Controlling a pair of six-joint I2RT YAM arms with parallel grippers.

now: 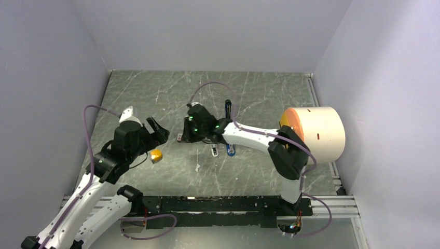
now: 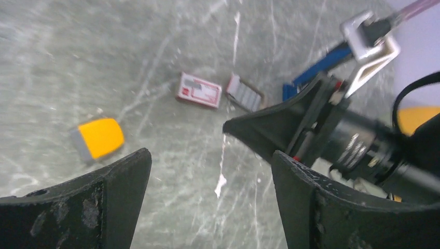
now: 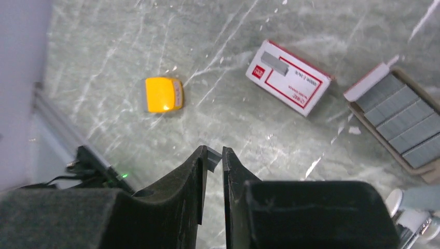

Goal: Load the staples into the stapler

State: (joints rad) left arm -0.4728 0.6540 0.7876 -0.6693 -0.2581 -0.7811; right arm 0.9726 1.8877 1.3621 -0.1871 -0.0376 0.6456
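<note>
My right gripper (image 3: 212,152) is shut on a short silvery strip of staples (image 3: 214,157) that sticks out at its fingertips, held above the table. More staples (image 3: 399,122) lie in rows in the grey tray (image 3: 428,174), beside the red-and-white box (image 3: 293,78). The blue stapler (image 1: 228,110) lies open behind the right gripper (image 1: 186,134); in the left wrist view it (image 2: 316,65) shows partly behind the right arm. My left gripper (image 2: 210,158) stands open and empty to the left, above the table.
A small orange-yellow block (image 1: 155,155) lies near the left gripper (image 1: 160,132). A big cream cylinder with an orange face (image 1: 316,132) stands at the right. Walls enclose the table on three sides, and a rail runs along the near edge.
</note>
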